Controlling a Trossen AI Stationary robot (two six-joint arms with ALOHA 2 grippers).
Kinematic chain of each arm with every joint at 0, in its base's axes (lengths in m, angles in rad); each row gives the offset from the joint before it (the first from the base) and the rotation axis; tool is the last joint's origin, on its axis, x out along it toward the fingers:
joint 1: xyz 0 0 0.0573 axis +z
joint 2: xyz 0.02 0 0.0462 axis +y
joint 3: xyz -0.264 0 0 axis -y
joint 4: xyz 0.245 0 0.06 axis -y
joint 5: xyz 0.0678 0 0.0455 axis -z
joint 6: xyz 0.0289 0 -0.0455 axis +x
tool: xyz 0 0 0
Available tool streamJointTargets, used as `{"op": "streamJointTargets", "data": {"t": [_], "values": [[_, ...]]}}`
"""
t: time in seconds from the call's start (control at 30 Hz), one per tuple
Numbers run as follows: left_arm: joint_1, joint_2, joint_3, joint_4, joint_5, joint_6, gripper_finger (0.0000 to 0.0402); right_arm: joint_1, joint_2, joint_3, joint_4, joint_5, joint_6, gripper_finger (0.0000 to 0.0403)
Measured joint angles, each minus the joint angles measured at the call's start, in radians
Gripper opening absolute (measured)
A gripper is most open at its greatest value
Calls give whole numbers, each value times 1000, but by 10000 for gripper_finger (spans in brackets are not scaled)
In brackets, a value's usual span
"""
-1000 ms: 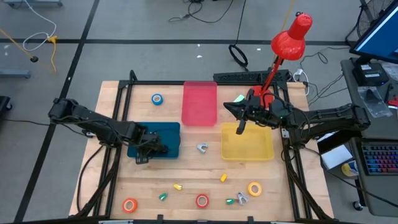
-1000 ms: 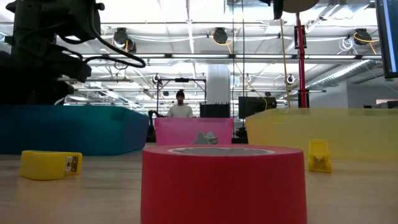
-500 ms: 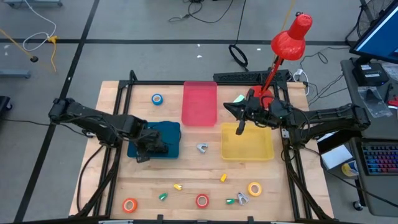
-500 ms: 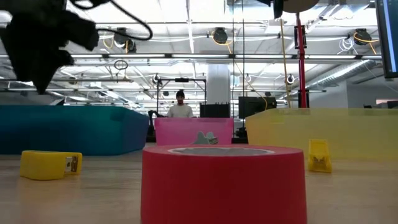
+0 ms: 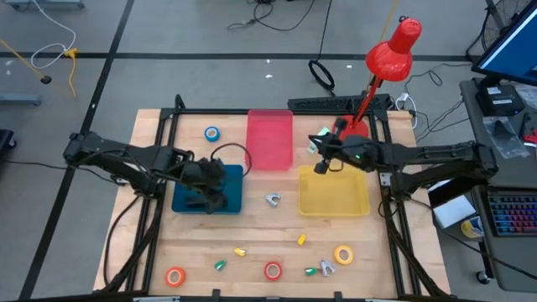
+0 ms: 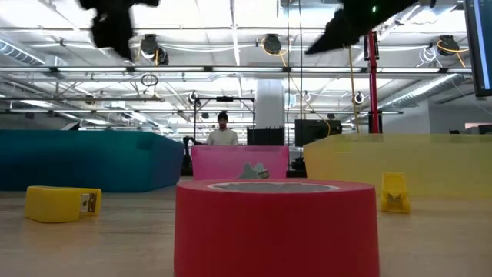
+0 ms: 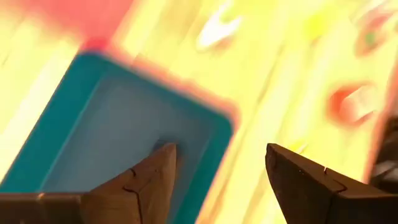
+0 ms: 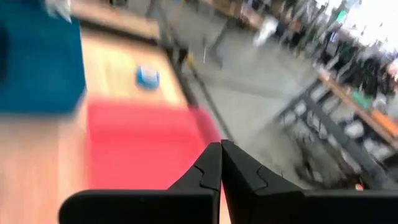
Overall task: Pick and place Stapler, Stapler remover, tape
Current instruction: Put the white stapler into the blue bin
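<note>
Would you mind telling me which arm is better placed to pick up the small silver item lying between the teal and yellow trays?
Left, probably: the left gripper hangs open over the teal tray, beside the silver item.

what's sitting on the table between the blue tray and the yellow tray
In the high view, a small silver metal object lies on bare wood between the blue tray and the yellow tray, touching neither.
</note>
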Motion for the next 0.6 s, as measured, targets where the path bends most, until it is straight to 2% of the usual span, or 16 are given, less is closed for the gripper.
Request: {"op": "streamJointTargets", "data": {"t": [0.13,0.27,0.4,0.6], "values": [[35,-33,1,201,2,84,248,-92,54,79,-242,-87,-5,0],[92,-67,0,275,1,157,248,-178,133,138,-404,-151,-73,2],[155,-107,-5,307,1,204,248,-235,192,157,-455,-221,-202,23],[211,-142,-25,317,2,226,248,-296,253,159,-497,-214,-383,89]]}}
